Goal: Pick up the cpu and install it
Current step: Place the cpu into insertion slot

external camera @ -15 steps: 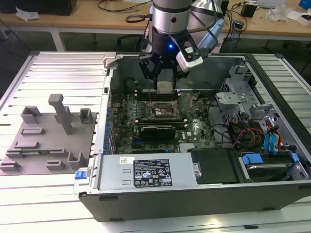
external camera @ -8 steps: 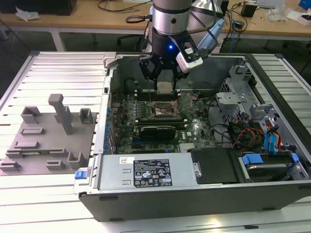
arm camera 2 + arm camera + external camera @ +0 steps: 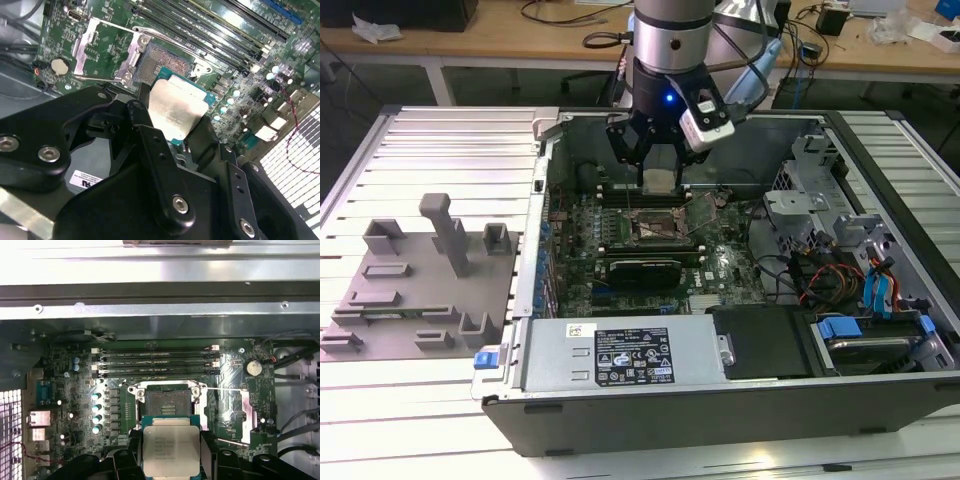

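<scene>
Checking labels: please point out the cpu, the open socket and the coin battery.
cpu (image 3: 171, 450): first wrist view, middle of its metal top.
open socket (image 3: 167, 405): first wrist view, its dark centre.
coin battery (image 3: 253, 368): first wrist view, its round face.

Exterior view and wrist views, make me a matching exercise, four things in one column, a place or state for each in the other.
1. cpu
2. socket
3. fixture blocks
4. coin cell

A. open and empty
B. grey, on the slatted table
C. held in the hand
D. round, silver, on the motherboard

Pairs: 1-C, 2-A, 3-B, 4-D
</scene>
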Motion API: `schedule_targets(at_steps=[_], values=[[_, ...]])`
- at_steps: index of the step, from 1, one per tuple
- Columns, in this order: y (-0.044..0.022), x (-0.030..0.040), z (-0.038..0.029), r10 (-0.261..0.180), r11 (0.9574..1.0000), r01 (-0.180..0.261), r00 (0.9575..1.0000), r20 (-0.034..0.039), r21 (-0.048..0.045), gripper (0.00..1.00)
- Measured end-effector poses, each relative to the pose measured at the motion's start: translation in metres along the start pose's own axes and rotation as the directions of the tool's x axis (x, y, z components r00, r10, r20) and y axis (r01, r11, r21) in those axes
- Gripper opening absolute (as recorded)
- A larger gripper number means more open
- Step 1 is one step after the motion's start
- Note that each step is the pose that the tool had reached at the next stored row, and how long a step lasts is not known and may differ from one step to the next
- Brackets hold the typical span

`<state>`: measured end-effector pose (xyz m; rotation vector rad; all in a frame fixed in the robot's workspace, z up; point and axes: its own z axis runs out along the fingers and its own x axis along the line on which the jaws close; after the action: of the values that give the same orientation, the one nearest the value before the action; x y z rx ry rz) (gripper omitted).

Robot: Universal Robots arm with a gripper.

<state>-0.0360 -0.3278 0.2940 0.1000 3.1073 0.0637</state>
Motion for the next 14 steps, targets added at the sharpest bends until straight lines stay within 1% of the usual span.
schedule_targets(at_steps=[1,2,3,5,7,9,10,11,12,14], values=[[0.0,0.0,0.0001,0.022,0.9998,-0.022,0.9998,0.0008,0.0007,0.55],[0.0,0.0,0.0005,0.072,0.9974,-0.072,0.9974,0.0031,0.0022,0.55],[0.0,0.0,0.0008,0.112,0.9937,-0.112,0.9937,0.0049,0.0032,0.55],[-0.0001,0.0,0.0013,0.166,0.9861,-0.166,0.9861,0.0073,0.0047,0.55],[-0.0001,0.0,0.0016,0.2,0.9798,-0.2,0.9798,0.0089,0.0054,0.55],[-0.0001,0.0001,0.0022,0.255,0.9669,-0.255,0.9669,0.0117,0.0066,0.55],[-0.0001,0.0001,0.0024,0.281,0.9598,-0.281,0.9597,0.013,0.007,0.55],[-0.0001,0.0001,0.0026,0.296,0.9551,-0.296,0.955,0.0138,0.0073,0.55],[-0.0001,0.0001,0.0028,0.322,0.9465,-0.323,0.9465,0.0152,0.0078,0.55],[-0.0001,0.0001,0.0031,0.36,0.9327,-0.36,0.9327,0.0171,0.0084,0.55]])
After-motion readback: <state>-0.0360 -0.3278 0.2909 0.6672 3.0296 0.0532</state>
